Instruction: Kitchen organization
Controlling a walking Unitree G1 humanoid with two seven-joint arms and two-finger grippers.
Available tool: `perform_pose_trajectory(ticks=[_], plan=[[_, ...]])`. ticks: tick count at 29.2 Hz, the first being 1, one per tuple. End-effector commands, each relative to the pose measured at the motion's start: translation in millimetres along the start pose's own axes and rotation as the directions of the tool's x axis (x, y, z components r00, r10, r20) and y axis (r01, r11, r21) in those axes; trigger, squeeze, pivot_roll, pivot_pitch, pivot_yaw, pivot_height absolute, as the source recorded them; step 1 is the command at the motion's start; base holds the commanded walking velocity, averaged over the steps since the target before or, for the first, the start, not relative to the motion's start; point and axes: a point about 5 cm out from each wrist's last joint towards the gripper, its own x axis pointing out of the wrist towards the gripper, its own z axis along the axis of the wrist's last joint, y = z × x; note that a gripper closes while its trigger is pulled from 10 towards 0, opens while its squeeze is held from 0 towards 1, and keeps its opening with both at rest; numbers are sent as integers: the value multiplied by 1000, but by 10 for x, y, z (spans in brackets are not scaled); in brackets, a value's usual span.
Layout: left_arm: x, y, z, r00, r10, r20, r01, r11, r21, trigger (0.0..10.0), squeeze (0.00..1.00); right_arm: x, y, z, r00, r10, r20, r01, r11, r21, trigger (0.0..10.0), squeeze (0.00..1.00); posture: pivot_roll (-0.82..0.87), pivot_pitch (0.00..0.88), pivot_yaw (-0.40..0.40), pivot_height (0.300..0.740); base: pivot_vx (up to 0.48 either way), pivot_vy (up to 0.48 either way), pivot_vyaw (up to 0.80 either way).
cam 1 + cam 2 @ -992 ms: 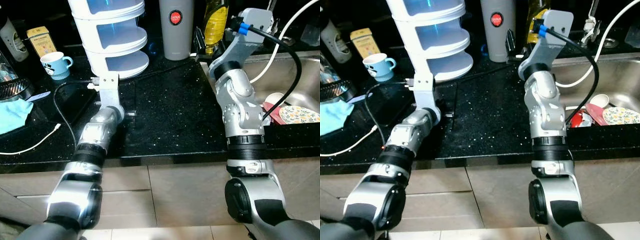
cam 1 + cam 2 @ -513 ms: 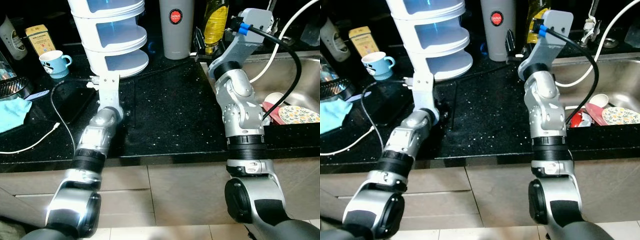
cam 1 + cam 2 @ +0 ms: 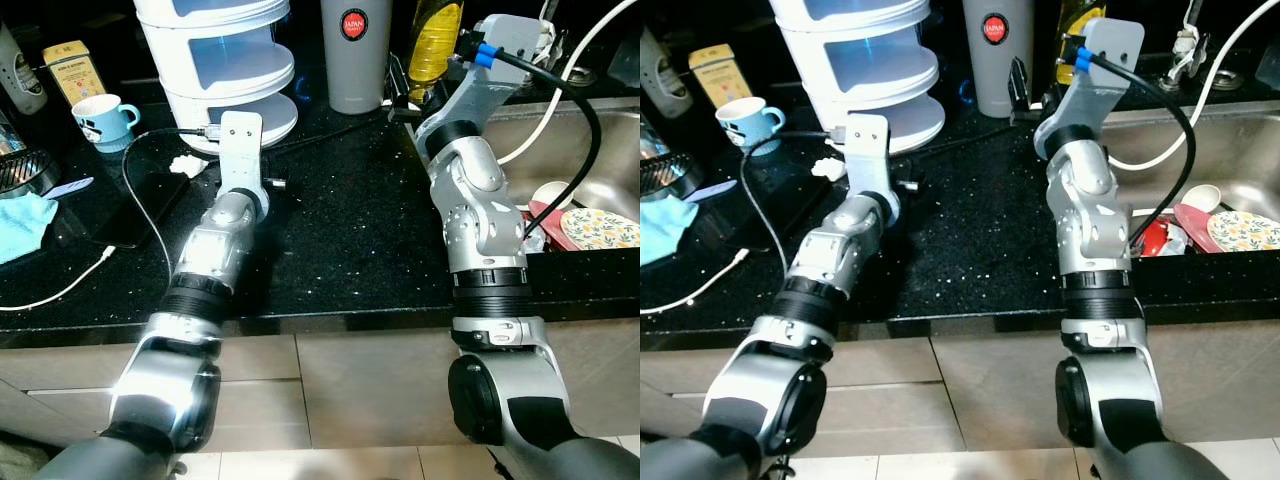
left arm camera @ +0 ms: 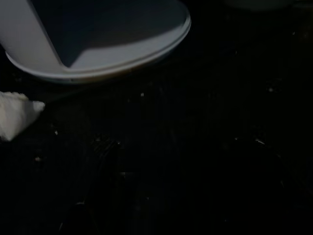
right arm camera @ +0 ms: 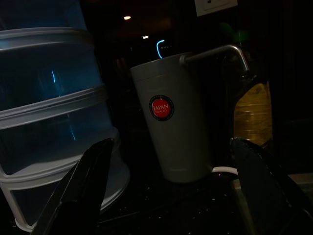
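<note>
A white tiered container stack [image 3: 225, 70] stands at the back of the black counter [image 3: 350, 230]. My left gripper [image 3: 255, 170] is low over the counter right beside the stack's base [image 4: 98, 54], under its white wrist mount. A crumpled white scrap [image 4: 17, 115] lies near that base. A grey tumbler with a red label [image 5: 173, 122] stands ahead of my right gripper [image 5: 171, 196]. That gripper is raised and open, with nothing between its fingers [image 5: 90, 181]. A yellow bottle [image 3: 438, 35] stands to the right of the tumbler.
A blue mug [image 3: 100, 117], a yellow tin [image 3: 75, 70], a phone on a white cable [image 3: 140, 210] and a blue cloth [image 3: 25, 225] lie on the left. The sink [image 3: 590, 150] on the right holds a floral plate [image 3: 600, 228], a white cup [image 3: 550, 195] and a hose.
My left arm has reached forward and to the right, up to the base of the white stack. The right arm has held still.
</note>
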Motion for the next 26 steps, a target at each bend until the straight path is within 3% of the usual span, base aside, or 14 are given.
perform_pose_trajectory(ticks=[1, 4, 5, 6, 8, 9, 16, 19, 23, 26], plan=[[26, -59, -131, 996, -14, -89, 9, 998, -56, 10000, 0, 0, 38, -24, 1000, 12, -12, -12, 1000, 5, 10000, 0, 19, 0, 73, 740, 0, 0, 0], [32, -79, -259, 988, -15, -153, 1, 996, -91, 10000, 0, 1, 38, -21, 1000, 11, -11, -11, 1000, 5, 10000, 0, 19, 0, 75, 740, 0, 0, 0], [17, -92, -398, 978, -13, -209, -12, 993, -118, 6431, 0, 2, 38, -20, 1000, 10, -11, -10, 1000, 5, 10000, 0, 19, 0, 75, 740, 0, 0, 0], [-9, -106, -532, 965, -17, -261, -23, 989, -147, 4078, 0, 0, 37, -21, 1000, 8, -11, -8, 1000, 5, 10000, 0, 23, 0, 78, 740, 0, 0, 0], [-51, -109, -681, 951, -18, -310, -36, 985, -169, 2235, 0, -3, 35, -24, 1000, 7, -12, -7, 1000, 6, 10000, 0, 27, 0, 77, 740, 0, 0, 0], [-77, -79, -758, 945, 1, -326, -50, 989, -143, 0, 0, -5, 38, -27, 1000, 6, -13, -6, 1000, 8, 10000, 0, 25, 0, 79, 740, 0, 0, 0], [-175, 40, -997, 921, 61, -385, -112, 988, -110, 0, 0, -8, 38, -29, 1000, 2, -12, -2, 1000, 12, 10000, 0, 29, 0, 82, 740, 0, 0, 0], [-232, 97, -1104, 912, 100, -398, -131, 990, -51, 0, 0, -11, 27, -39, 1000, -6, -16, 6, 1000, 19, 10000, 0, 31, 0, 81, 740, 0, 0, 0], [-251, 107, -1115, 916, 113, -386, -134, 991, -28, 0, 0, -11, 29, -40, 1000, -4, -17, 5, 1000, 22, 10000, 0, 31, 0, 81, 740, 0, 0, 0], [-237, 76, -995, 942, 99, -319, -124, 990, -60, 0, 0, -7, 29, -40, 1000, -2, -16, 2, 1000, 22, 10000, 0, 28, 0, 76, 740, 0, 0, 0]])
